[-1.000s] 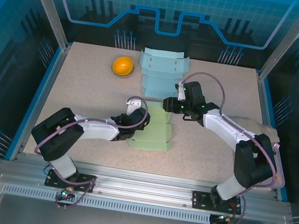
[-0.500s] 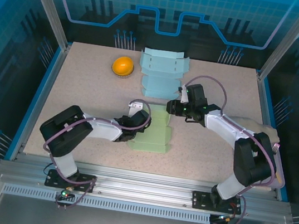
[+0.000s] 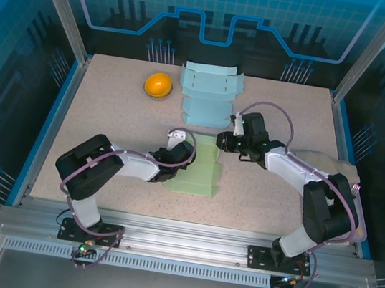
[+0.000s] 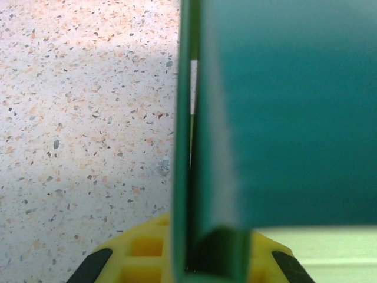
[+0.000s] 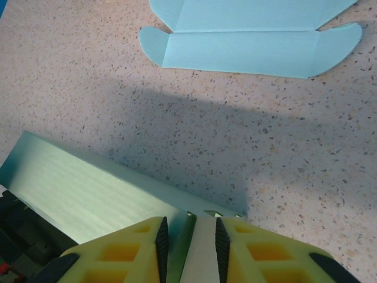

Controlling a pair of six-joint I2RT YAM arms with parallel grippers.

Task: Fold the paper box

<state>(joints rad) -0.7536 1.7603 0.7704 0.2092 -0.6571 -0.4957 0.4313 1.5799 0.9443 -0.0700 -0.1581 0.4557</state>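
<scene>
One paper box (image 3: 199,174), pale green and part-folded, lies near the middle of the counter (image 3: 108,124), between the two arms. Its broad panel rests flat, with the long axis running from the near side toward the far side.

Left tool (image 3: 181,161): at the box's left edge, pressed together on it. The left wrist view (image 4: 209,262) shows a doubled green wall (image 4: 283,118) standing upright and pinched between the yellow fingers (image 4: 141,253).

Right tool (image 3: 221,139): at the box's far right corner. In the right wrist view (image 5: 189,247) its yellow fingers (image 5: 253,253) stand close on either side of a thin upright wall of the box (image 5: 88,188), with little gap to spare (whether the pads actually press the paper cannot be told).

Surroundings: a flat light-blue box blank (image 3: 209,96) lies unfolded on the far side of the counter, just beyond the green box and apart from it; its rounded end flaps show in the right wrist view (image 5: 247,44). An orange round object (image 3: 158,84) sits beside the blank, to its left, well apart from both tools.
</scene>
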